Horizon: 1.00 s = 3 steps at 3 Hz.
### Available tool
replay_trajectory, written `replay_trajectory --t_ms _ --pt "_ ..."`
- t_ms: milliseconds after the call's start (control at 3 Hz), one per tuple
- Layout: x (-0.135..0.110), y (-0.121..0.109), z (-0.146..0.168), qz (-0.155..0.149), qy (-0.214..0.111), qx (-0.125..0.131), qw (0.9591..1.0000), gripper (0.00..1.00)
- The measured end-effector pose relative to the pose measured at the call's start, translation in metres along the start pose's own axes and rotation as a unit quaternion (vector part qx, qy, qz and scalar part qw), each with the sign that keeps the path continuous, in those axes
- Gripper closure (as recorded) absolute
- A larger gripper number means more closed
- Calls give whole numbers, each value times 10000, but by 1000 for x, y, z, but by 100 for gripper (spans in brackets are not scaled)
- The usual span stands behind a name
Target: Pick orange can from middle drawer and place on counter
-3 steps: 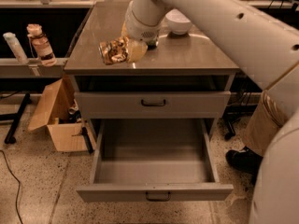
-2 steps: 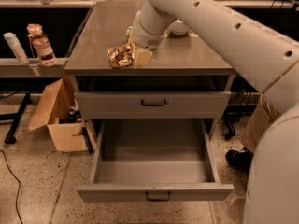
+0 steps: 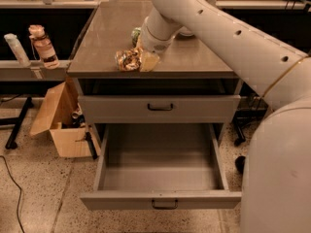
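Note:
The orange can (image 3: 126,60), shiny orange-gold with brown patches, rests on the counter (image 3: 204,57) close to its front edge, left of centre. My gripper (image 3: 137,61) reaches down from the white arm and is shut on the can's right side; one beige finger (image 3: 148,61) shows beside it. The middle drawer (image 3: 160,200) is pulled fully out below and is empty inside. The drawer above it (image 3: 160,108) is shut.
A green shiny can (image 3: 135,32) lies on the counter behind the arm, and a white bowl (image 3: 186,32) is partly hidden by it. An open cardboard box (image 3: 60,118) stands on the floor at the left. Bottles (image 3: 41,45) stand on a left shelf.
The gripper and the can have shifted slightly right and toward the counter's front edge. The open drawer has not moved.

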State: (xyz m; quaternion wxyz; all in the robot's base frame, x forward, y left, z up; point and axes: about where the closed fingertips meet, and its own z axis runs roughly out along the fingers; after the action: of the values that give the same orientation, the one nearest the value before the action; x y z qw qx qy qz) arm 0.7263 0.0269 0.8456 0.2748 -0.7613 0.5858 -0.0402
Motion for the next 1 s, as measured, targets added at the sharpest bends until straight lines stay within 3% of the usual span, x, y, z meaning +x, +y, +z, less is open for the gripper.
replay_trajectory --t_ms 1000 --pt "-13 -58 23 -220 358 -157 9990 100"
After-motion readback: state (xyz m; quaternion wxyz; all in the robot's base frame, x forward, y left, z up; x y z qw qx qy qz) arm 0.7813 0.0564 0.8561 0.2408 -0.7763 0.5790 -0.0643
